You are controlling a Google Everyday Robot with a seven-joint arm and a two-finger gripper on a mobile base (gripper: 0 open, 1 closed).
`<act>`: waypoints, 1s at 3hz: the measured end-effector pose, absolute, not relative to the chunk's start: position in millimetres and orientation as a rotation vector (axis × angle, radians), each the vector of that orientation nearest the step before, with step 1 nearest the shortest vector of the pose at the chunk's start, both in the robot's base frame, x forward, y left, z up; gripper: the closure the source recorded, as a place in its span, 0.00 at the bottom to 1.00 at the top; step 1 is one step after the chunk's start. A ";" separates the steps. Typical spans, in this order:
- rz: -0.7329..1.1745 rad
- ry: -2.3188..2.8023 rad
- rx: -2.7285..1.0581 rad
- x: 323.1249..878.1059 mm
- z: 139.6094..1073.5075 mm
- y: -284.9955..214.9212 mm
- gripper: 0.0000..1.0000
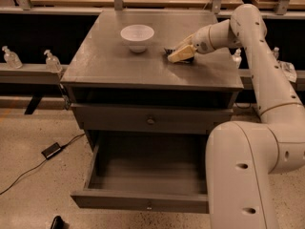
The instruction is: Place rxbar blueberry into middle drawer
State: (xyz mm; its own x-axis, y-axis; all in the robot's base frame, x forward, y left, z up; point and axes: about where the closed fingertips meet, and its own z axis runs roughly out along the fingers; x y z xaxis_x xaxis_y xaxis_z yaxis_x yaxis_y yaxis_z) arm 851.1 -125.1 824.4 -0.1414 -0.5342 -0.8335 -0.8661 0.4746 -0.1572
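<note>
My gripper (177, 54) is down on the right part of the grey cabinet top (109, 61), to the right of the white bowl. A dark flat thing, the rxbar blueberry (168, 50), shows only as a dark edge at the gripper's tip and under it; the gripper hides the rest. The middle drawer (119, 200) is pulled open low at the front, with a small round knob on its front, and nothing shows inside it.
A white bowl (137, 36) stands on the cabinet top at the back middle. A shut knobbed drawer front (150, 120) sits above the open drawer. My arm's bulky base (243, 175) covers the open drawer's right end. Two bottles (51, 61) stand on a ledge at left. A cable and adapter (51, 150) lie on the floor.
</note>
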 end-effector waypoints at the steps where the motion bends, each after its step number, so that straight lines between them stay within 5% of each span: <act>1: 0.459 1.812 -1.183 851.0 824.5 -125.0 1.00; 3: 0.459 1.812 -1.183 850.9 824.6 -124.9 1.00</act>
